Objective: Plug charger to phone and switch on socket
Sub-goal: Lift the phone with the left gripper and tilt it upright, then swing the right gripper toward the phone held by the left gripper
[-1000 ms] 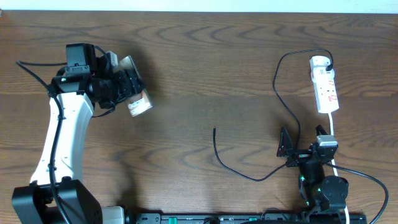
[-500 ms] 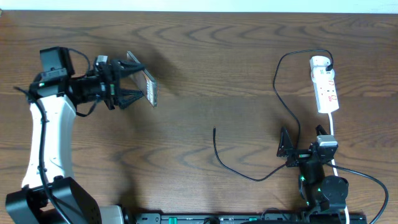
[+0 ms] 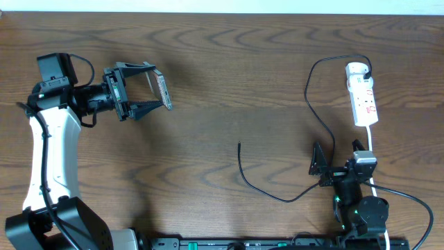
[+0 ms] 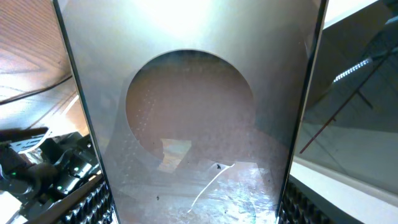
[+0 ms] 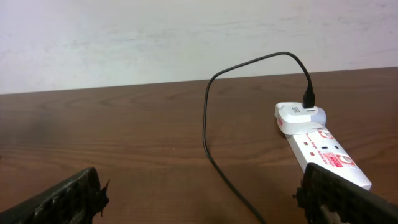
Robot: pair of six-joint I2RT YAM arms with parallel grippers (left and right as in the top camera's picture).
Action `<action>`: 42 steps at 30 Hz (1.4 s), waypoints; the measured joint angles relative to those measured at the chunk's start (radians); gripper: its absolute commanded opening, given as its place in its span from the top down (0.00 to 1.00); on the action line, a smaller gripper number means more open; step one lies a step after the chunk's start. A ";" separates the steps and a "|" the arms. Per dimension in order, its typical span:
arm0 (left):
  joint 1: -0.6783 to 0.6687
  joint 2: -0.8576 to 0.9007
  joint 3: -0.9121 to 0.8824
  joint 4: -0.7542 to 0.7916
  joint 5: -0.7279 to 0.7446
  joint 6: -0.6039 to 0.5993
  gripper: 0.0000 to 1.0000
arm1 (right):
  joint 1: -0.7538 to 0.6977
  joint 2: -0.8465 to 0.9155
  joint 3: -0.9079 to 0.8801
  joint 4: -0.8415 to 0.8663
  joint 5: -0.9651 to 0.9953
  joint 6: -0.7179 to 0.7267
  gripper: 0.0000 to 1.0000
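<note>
My left gripper point(image 3: 155, 88) is shut on the phone point(image 3: 163, 90), which it holds on edge above the left half of the table. In the left wrist view the phone point(image 4: 193, 124) fills the space between my fingers point(image 4: 196, 211), a light grey glossy slab with a round glare patch. The charger, a thin black cable point(image 3: 265, 192), lies on the table with its free tip point(image 3: 239, 145) at mid-table and its other end plugged into the top of the socket point(image 3: 362, 94). My right gripper point(image 3: 338, 169) is open and empty, below the socket. The right wrist view shows the socket point(image 5: 314, 140), the cable point(image 5: 208, 124) and my open fingers point(image 5: 208, 208).
The socket's white cord point(image 3: 371, 149) runs down past my right gripper toward the front edge. The cable point(image 3: 309, 87) loops wide to the left of the socket. A pale wall point(image 5: 186, 37) stands behind the table's far edge.
My left arm has swung back and turned its wrist. The phone went from tilted near the arm to held on edge, pointing right, a little farther up and right. The right arm has not moved.
</note>
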 measured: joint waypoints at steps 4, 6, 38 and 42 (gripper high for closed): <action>0.000 0.000 0.000 0.000 0.000 -0.008 0.93 | 0.000 0.000 0.000 0.000 0.000 0.000 0.01; 0.000 0.000 0.000 0.000 0.000 -0.009 0.93 | 0.000 0.000 0.000 0.000 0.000 0.000 0.01; -0.051 0.000 0.001 -0.044 -0.669 0.124 0.93 | 0.000 0.150 0.301 -0.116 -0.103 0.020 0.01; -0.080 0.000 0.001 -0.047 -0.783 0.127 0.93 | 0.000 0.366 0.508 -0.164 -0.150 0.021 0.01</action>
